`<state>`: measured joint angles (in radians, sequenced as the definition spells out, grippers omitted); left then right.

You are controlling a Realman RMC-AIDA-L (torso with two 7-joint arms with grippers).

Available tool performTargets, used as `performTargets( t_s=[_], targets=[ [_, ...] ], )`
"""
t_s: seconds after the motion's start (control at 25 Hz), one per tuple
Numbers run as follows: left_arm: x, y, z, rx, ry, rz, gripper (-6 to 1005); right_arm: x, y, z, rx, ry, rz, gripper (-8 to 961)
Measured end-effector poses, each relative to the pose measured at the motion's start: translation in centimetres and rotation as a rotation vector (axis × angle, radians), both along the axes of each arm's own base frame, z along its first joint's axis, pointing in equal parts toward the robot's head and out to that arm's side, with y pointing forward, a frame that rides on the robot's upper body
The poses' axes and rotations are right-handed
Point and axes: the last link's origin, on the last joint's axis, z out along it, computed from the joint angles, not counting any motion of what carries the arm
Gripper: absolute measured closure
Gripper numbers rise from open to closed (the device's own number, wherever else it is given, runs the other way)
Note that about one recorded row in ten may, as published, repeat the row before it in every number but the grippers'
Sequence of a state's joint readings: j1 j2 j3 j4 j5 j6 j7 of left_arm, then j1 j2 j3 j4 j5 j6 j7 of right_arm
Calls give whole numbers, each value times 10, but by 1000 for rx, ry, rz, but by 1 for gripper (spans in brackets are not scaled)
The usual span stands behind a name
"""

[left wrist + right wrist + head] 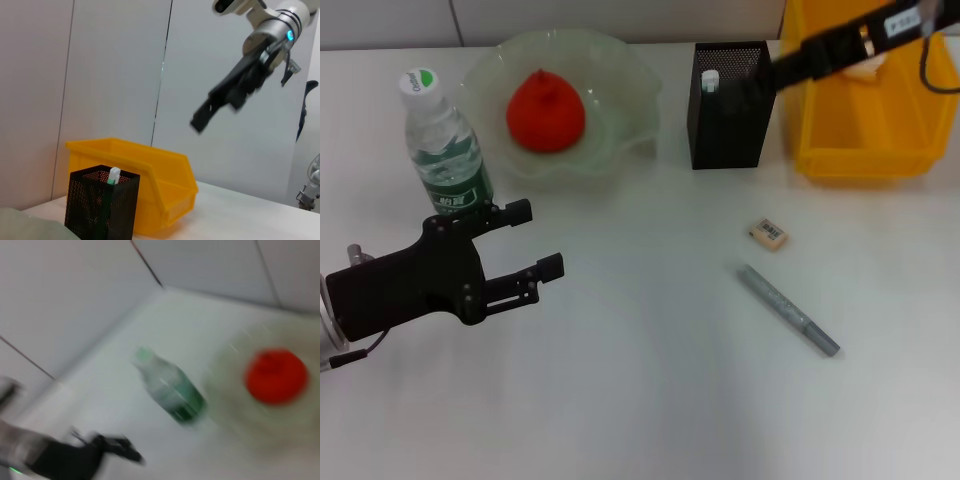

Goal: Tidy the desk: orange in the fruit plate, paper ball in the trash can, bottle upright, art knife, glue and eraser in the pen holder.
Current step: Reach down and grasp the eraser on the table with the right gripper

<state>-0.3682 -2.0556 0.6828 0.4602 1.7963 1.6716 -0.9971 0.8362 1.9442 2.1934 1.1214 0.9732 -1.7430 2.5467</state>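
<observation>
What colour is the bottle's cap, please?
White with a green mark, on the bottle; the head view shows it best.

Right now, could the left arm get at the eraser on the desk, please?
Probably yes: the left gripper is open, and only bare table lies between it and the eraser.

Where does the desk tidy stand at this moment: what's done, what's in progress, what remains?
Done: orange in the fruit plate, bottle upright, a glue stick in the pen holder. In hand: nothing; the left pincer hangs open beside the bottle, the right pincer is over the pen holder. Left: eraser and art knife on the desk.
</observation>
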Motion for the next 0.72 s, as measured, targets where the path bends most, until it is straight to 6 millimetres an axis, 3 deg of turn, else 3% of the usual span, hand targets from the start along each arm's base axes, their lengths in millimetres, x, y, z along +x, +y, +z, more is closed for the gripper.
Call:
performTargets(
  t_s=[0.48,0.72],
  targets=[
    [1,1,-1,2,1,1,214,23,23,-54,-35,-379,-134,144],
    [1,2,-1,5,3,1,214,29,25,-73,-26,-478,-124,152]
  ],
)
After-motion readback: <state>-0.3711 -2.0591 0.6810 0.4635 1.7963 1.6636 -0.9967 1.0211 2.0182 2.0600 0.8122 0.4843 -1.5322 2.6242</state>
